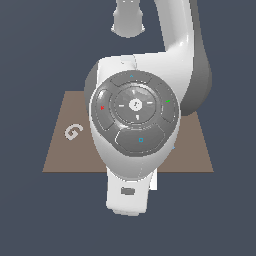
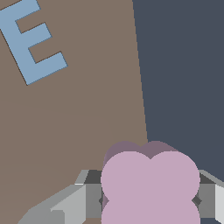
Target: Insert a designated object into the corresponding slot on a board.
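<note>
Gripper (image 2: 150, 202) clamped flat pale-pink lobed piece (image 2: 150, 186), carrying it above brown board (image 2: 78, 127); matching slot unseen; light-blue E (image 2: 31, 41) lay ahead.

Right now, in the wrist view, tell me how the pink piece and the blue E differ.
The pink piece has a lobed, flower-like outline; the blue E is a letter with straight bars. The pink piece sits between the gripper fingers; the E lies free on the brown board. Both are small and flat.
</note>
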Robot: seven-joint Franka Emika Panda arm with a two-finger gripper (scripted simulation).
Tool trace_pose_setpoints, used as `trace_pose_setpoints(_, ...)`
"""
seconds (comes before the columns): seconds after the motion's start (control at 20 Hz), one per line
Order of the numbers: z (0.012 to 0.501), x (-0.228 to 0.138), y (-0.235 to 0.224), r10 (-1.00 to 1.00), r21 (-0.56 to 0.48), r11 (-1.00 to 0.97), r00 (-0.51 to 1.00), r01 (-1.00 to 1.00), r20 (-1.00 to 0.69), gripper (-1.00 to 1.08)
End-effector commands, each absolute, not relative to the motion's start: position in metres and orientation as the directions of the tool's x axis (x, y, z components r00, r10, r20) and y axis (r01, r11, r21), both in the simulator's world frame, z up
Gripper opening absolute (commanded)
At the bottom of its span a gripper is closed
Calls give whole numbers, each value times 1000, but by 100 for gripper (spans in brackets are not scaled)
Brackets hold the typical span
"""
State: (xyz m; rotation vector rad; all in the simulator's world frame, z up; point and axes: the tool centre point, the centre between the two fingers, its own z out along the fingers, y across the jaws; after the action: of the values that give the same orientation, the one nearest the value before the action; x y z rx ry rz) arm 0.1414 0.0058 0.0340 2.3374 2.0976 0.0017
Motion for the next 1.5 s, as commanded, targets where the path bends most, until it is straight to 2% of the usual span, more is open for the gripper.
trace_pose_setpoints(0.0,35,143,18,1000,2,-3,3,1000,0,-100)
trace_pose_setpoints(0.35,36,138,50,960,3,278,-278,960,0,-100)
trace_pose_setpoints(0.7,37,122,83,833,3,553,-553,833,-1,-100)
trace_pose_setpoints(1.1,38,89,115,559,3,829,-829,559,-1,-100)
trace_pose_setpoints(1.45,39,50,130,242,2,970,-970,242,-2,-100)
